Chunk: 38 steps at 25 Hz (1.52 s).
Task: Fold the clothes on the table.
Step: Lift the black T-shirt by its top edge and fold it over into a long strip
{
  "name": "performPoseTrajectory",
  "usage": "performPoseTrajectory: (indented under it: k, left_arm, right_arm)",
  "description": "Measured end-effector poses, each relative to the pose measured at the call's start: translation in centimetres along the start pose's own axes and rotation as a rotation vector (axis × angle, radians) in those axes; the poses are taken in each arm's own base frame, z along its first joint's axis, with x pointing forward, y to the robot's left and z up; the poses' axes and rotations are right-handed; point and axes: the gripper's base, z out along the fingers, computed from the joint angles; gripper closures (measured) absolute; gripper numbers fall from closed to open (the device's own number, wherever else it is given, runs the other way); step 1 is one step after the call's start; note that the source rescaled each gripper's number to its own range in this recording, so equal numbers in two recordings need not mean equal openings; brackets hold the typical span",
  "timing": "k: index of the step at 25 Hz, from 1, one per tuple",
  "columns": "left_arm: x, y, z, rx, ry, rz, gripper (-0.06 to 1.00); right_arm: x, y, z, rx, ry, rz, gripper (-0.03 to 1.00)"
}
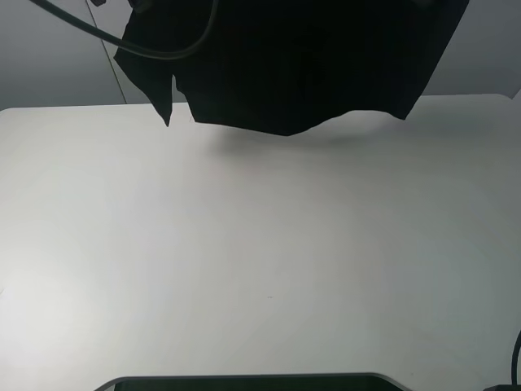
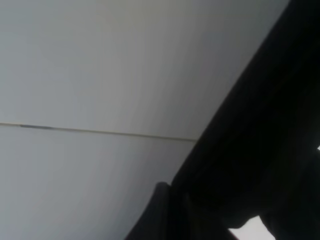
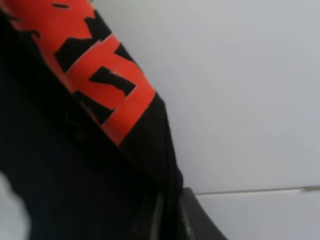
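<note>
Black T-shirt (image 1: 293, 65) hangs in the air across the top of the frame, above the white bench (image 1: 260, 261).
Left hand (image 2: 172, 215) and right hand (image 3: 170, 217) are both clamped on its cloth; red print (image 3: 100, 75) shows beside the right one.

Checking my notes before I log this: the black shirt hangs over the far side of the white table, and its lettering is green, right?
Not green. The lettering is red-orange, as the right wrist view shows. The rest stands: the black shirt hangs over the far side of the white table.
</note>
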Motion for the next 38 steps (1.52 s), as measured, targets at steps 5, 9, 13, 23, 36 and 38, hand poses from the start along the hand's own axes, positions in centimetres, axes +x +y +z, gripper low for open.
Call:
performPoseTrajectory:
  k: [5,9,13,23,36,38]
  left_arm:
    - [0.2,-1.7,-0.1,0.174,0.012,0.052,0.94]
    - [1.8,-4.1,0.3,0.329,0.097,0.130,0.94]
    - [4.4,-7.3,1.0,0.460,0.204,0.226,0.94]
    - [8.8,-12.2,1.3,0.655,0.357,0.249,0.94]
    - [8.1,-10.4,2.8,0.341,0.302,0.010,0.94]
    - [7.6,-10.0,3.1,0.296,0.256,-0.013,0.94]
  right_arm:
    - [1.5,2.7,0.8,-0.170,0.078,-0.128,0.97]
    - [4.1,7.2,1.8,-0.386,0.146,-0.201,0.97]
    - [6.5,10.9,1.8,-0.526,0.173,-0.268,0.97]
    - [8.7,16.1,0.0,-0.826,0.094,-0.295,0.97]
    - [7.7,14.4,1.7,-0.534,0.050,-0.059,0.97]
    - [7.6,14.0,1.9,-0.478,0.040,-0.059,0.97]
